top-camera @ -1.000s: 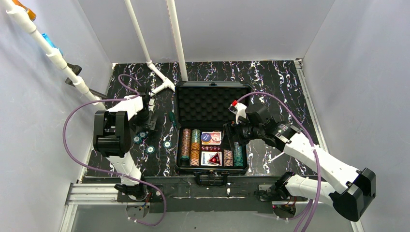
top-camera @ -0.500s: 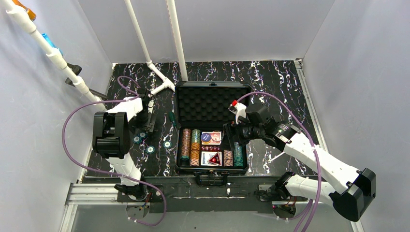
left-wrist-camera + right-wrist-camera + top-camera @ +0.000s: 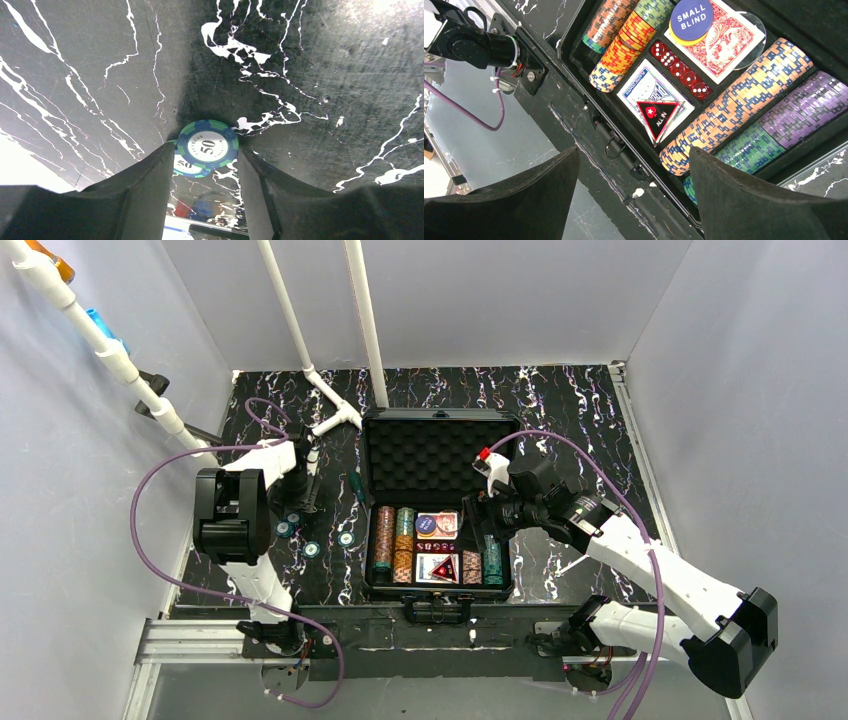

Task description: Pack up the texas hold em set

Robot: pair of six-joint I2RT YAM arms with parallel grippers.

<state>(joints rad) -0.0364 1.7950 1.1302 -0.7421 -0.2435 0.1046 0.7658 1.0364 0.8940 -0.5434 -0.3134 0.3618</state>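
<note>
2 overlapping 50 chips (image 3: 207,145) lie on the counter (image 3: 325,75), left of the open case (image 3: 430,455), squarely between the fingers (image 3: 150,190) of the left hand (image 3: 204,150), set narrow; contact cannot be told. Left arm nearer. Right hand (image 3: 634,150) hovers wide over the case's chip rows (image 3: 744,95).

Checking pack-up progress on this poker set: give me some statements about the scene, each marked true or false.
The case stands open. True.
The left hand has a finger on either side of a chip marked 50. True.
The right hand holds a card deck. False: it is open and empty, over the case.
The dice are green. False: they are red.
Every chip is packed. False: loose chips lie on the table left of the case.
</note>
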